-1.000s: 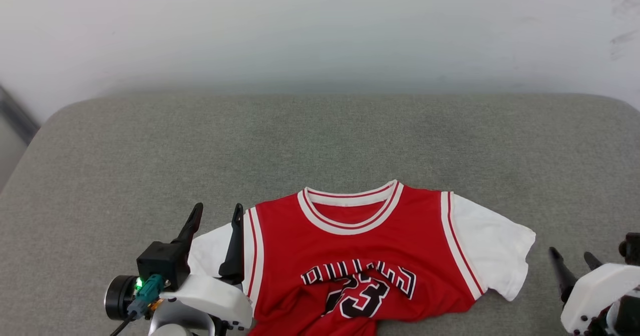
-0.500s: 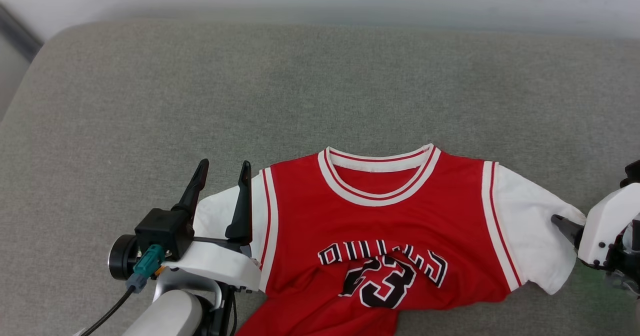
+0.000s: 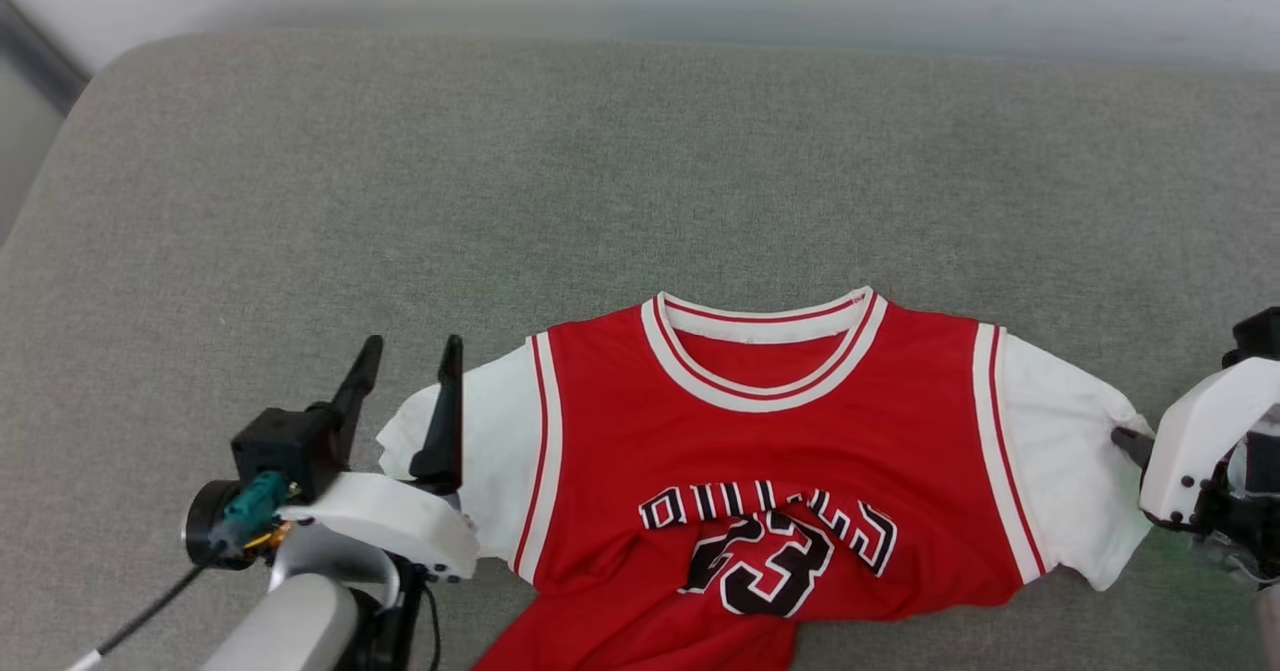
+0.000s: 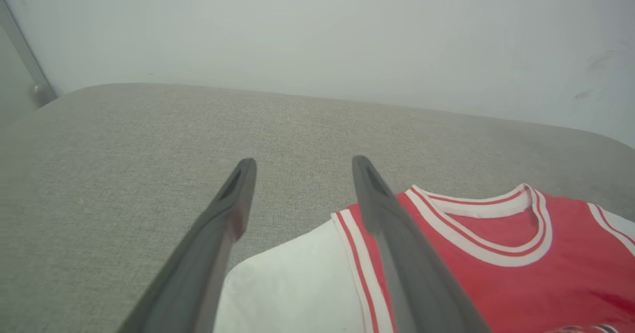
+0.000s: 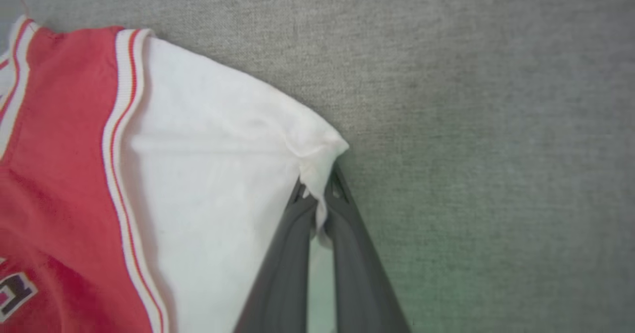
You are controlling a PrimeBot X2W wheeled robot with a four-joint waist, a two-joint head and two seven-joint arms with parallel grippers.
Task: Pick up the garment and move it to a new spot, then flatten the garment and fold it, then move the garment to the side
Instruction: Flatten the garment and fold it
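Observation:
The garment (image 3: 760, 451), a red jersey with white sleeves, striped trim and the number 23, lies face up on the grey cushion, its lower body rumpled at the bottom edge of the head view. My right gripper (image 5: 317, 186) is shut on the edge of the garment's white sleeve (image 5: 208, 174), pinching a fold of cloth between the fingertips; in the head view it (image 3: 1135, 443) sits at that sleeve's outer hem. My left gripper (image 3: 405, 371) is open, one finger over the other white sleeve (image 4: 287, 293) and one over bare cushion, holding nothing.
The grey fabric cushion (image 3: 500, 201) stretches wide behind and to both sides of the garment. A pale wall (image 4: 317, 35) rises behind it, and a dark strip (image 3: 40, 61) runs down at the far left corner.
The head camera tilted down. My right gripper moved in to the sleeve's hem and shut on it. My left gripper shifted slightly left and stayed open.

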